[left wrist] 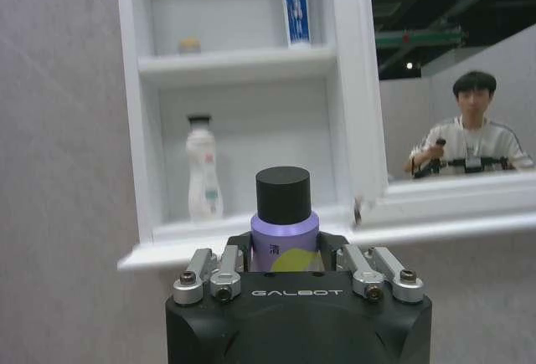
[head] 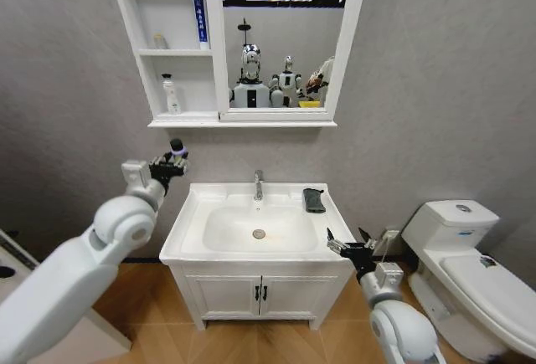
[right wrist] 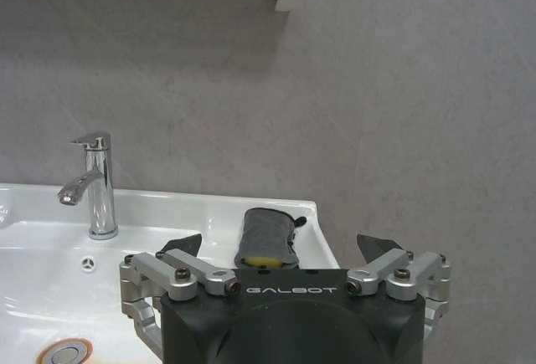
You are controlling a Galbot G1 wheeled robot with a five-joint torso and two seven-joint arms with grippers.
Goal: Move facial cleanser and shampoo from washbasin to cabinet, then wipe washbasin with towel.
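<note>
1. Purple bottle with a black cap: it is clenched upright in the left gripper, held in the air at about ten o'clock from the washbasin, below the cabinet. Whether it is the shampoo or the cleanser, I cannot tell.
2. White bottle: it stands on the cabinet's lower shelf, so one item appears already moved. In the left wrist view the purple bottle faces that same shelf.
3. Towel: dark and folded, it lies on the washbasin's rim at about two o'clock from the drain, to the right of the faucet.
4. Right gripper: released, fingers spread, empty, it hovers near the basin's front right corner, at about four o'clock from the drain.
5. Progress, as a judgement: roughly halfway. Shelving this bottle and wiping the basin are left.
</note>
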